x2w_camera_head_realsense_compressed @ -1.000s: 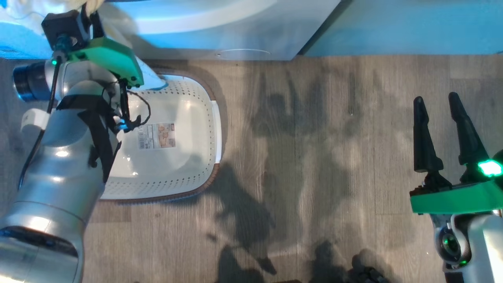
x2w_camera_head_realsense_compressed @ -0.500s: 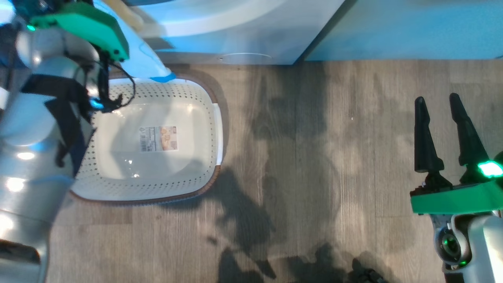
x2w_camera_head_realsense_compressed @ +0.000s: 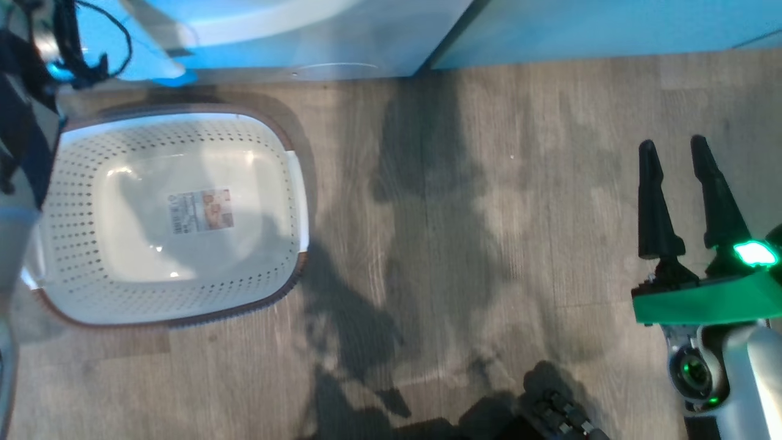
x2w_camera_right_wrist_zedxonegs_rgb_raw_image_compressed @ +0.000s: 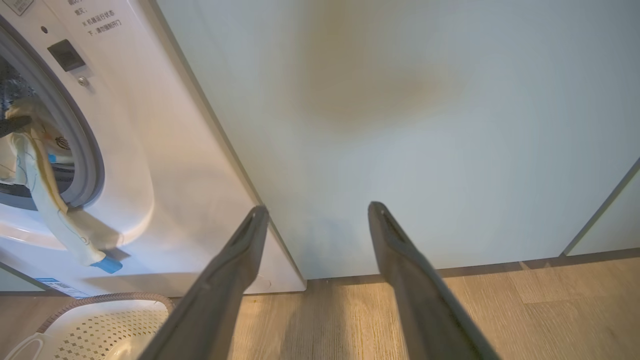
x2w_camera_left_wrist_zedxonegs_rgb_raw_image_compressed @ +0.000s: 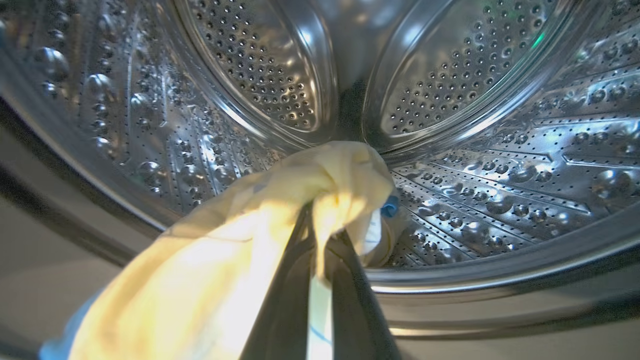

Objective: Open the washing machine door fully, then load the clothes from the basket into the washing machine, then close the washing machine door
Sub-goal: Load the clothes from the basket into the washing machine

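While the right pincer (x2w_camera_head_realsense_compressed: 672,144) gapes idle at four o'clock and the basket (x2w_camera_head_realsense_compressed: 79,183) at nine lies bare, the left pincer (x2w_camera_left_wrist_zedxonegs_rgb_raw_image_compressed: 320,220), clamped on the clothes (x2w_camera_left_wrist_zedxonegs_rgb_raw_image_compressed: 240,260), is at the washing machine (x2w_camera_right_wrist_zedxonegs_rgb_raw_image_compressed: 165,165) mouth. Loading step; next, carry the trailing tail past the rim, then let go.

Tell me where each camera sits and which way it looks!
Head view: on the head, facing down at the floor and basket; right gripper at lower right.
Left wrist view: on the left wrist, facing into the washing machine; left gripper shut on the clothes.
Right wrist view: on the right wrist, facing the cabinet beside the washing machine; its open fingers show.
Shared: head and right wrist views both show the basket.
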Controlling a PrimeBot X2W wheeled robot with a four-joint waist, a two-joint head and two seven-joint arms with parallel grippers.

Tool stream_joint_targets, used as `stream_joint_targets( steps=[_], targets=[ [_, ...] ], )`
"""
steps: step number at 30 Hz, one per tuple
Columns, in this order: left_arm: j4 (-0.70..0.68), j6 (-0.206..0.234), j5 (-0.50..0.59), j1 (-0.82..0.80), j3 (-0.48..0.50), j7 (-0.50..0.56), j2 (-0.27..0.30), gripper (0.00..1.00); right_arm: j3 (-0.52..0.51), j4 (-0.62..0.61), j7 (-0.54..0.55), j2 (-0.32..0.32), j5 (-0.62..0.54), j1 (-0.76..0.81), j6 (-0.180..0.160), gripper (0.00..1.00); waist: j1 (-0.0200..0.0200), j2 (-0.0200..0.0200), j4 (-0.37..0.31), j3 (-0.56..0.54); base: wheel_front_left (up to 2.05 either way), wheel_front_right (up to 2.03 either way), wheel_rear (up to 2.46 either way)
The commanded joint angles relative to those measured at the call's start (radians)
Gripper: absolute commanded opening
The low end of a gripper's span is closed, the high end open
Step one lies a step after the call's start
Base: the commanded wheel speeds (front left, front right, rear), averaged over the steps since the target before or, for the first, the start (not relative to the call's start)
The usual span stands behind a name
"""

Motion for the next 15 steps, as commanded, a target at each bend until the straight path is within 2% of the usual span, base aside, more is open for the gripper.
stream_joint_targets(
  steps=[1,15],
  targets=[
    [-0.013,0.001,0.013,-0.065,0.029,0.013,0.057,0.00,0.022,-0.028,-0.007,-0.002,0.012,-0.009,-0.003,1.00,-0.0001,0.0000,-0.017,0.017,0.00,0.00,0.00],
    [0.119,-0.058,0.061,-0.313,-0.012,0.072,0.089,0.00,0.060,-0.019,-0.007,-0.002,0.061,-0.040,-0.003,1.00,-0.0001,0.0000,-0.094,0.089,0.00,0.00,0.00]
  ],
)
